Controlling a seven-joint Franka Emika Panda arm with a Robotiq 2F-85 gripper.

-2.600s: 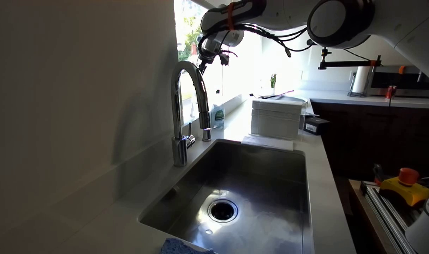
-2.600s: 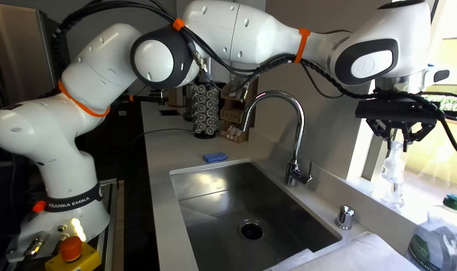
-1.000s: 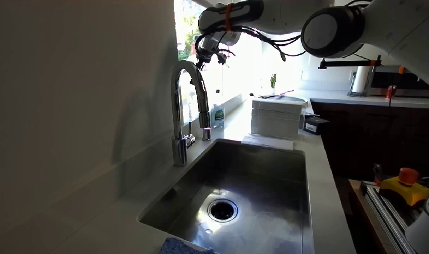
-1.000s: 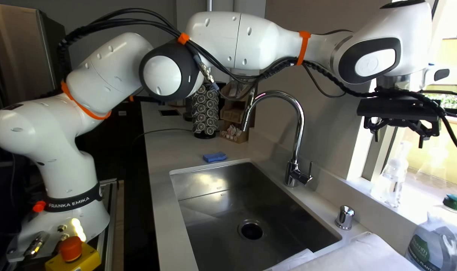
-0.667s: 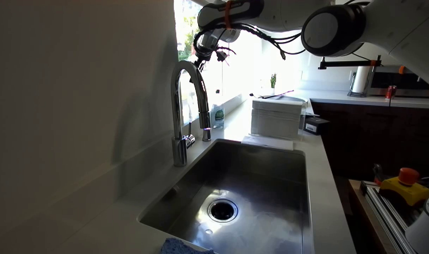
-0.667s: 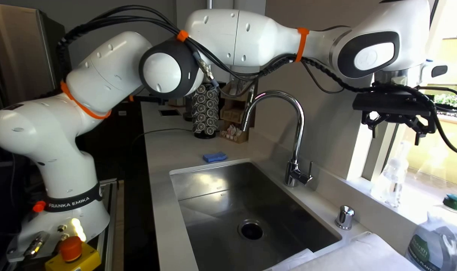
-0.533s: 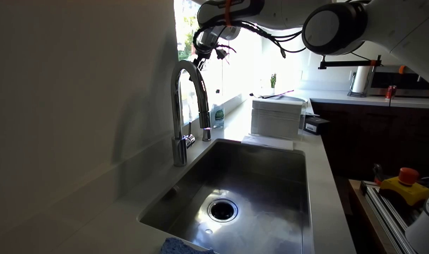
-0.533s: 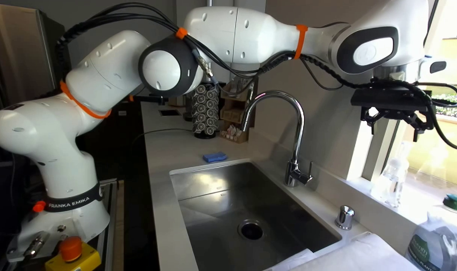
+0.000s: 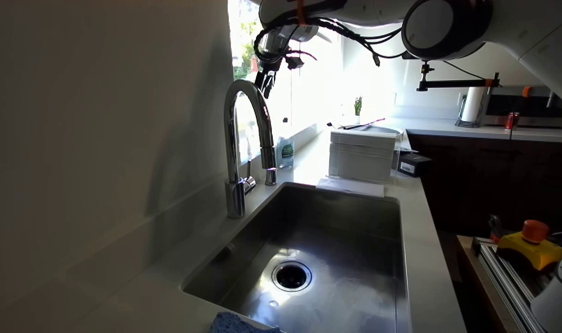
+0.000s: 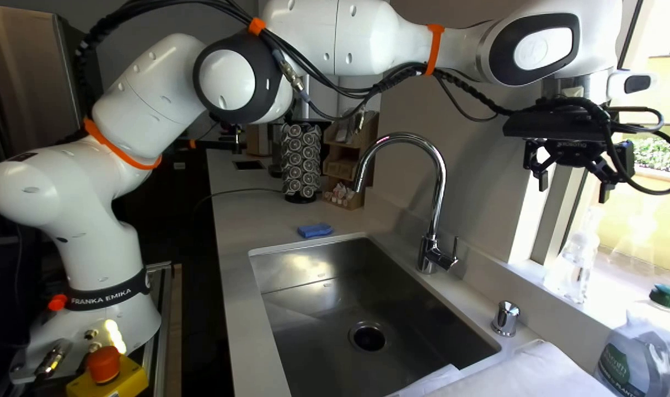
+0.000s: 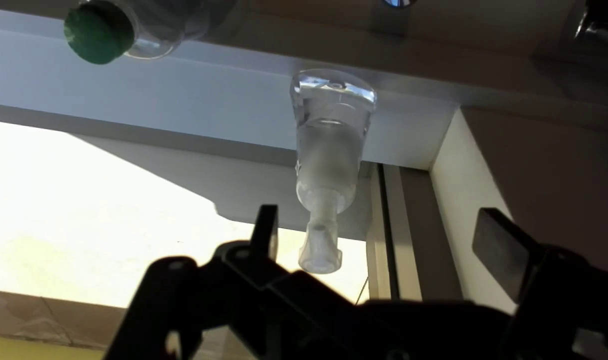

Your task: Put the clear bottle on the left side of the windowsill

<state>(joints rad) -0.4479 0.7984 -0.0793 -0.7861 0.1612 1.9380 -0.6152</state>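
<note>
Clear bottle (image 11: 329, 145) and gripper (image 10: 573, 190) are seen apart: the fingers (image 11: 501, 250) are spread wide, and nothing is held between them. Below, the bottle is stood upright on the windowsill (image 11: 223, 100), close to the corner that is made by the window frame (image 11: 427, 230) and the side wall (image 11: 464, 185); in the wrist view its pale top (image 11: 320, 252) is framed between the fingers, with no contact to be made out. When the sill is faced from the sink (image 10: 323, 320), that end is taken to be the left one, so the placing itself is judged to be done — bottle on the sill, no grip on it. Farther off, a soap bottle (image 10: 638, 353) with a green cap (image 10: 666, 296) is stood on the counter (image 10: 257, 220). Little seems to be left — only for the arm (image 10: 362, 38) to be drawn away without the slim top being knocked.
</note>
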